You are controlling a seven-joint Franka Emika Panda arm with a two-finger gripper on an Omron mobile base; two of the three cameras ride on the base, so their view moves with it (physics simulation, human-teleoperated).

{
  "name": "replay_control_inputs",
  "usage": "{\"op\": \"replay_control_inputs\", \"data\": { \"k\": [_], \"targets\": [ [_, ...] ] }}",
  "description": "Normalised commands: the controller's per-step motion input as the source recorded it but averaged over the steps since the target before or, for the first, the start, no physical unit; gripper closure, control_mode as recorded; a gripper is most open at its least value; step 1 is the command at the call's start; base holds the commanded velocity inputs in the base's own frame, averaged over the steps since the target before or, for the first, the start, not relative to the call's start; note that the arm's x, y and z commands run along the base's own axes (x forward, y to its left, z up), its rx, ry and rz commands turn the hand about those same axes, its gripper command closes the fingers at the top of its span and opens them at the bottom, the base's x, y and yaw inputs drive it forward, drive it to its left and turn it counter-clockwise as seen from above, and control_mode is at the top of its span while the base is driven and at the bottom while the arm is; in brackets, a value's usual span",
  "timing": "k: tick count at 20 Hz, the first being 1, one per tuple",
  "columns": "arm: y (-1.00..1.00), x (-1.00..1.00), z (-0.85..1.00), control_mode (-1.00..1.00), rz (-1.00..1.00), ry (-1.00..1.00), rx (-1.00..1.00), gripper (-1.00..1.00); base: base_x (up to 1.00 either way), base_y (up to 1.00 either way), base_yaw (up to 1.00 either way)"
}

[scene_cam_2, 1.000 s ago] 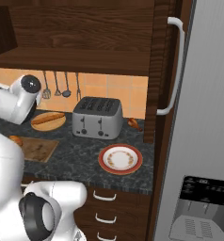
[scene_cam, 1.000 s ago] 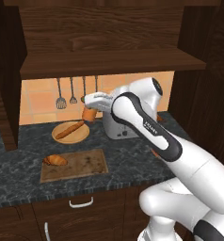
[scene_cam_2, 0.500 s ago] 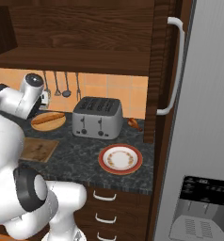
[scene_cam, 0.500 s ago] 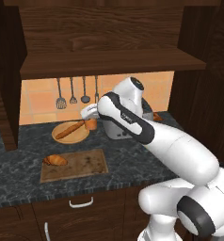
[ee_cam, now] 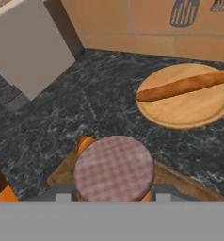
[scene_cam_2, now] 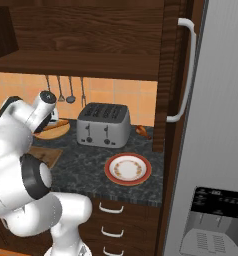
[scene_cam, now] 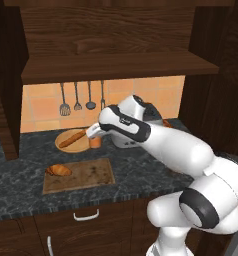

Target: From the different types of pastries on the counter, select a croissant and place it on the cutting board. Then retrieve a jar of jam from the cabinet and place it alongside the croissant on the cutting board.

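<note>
The jaws grip the jar [ee_cam: 114, 168] by its sides, carrying it above the bench just behind the board [scene_cam: 86, 174]. It looks rigid, smooth and breakable; holding mid-body beneath the lid seems safest.

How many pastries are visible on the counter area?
2. The croissant lies on the left end of the cutting board; the long loaf lies on the round wooden plate. Others may be hidden.
</note>
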Motion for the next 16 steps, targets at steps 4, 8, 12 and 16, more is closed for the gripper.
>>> {"op": "replay_control_inputs", "data": {
  "k": [4, 8, 12, 16],
  "targets": [
    [0.34, -0.12, -0.4, -1.0, 0.13, 0.0, 0.0, 1.0, 0.0, 0.0, 0.0],
    [0.18, -0.08, -0.56, -1.0, 0.11, 0.0, 0.0, 1.0, 0.0, 0.0, 0.0],
    [0.01, 0.0, -0.73, -1.0, 0.08, 0.0, -0.04, 1.0, 0.0, 0.0, 0.0],
    [0.0, 0.0, -0.55, -1.0, 0.08, 0.0, -0.06, 1.0, 0.0, 0.0, 0.0]
  ]
}}
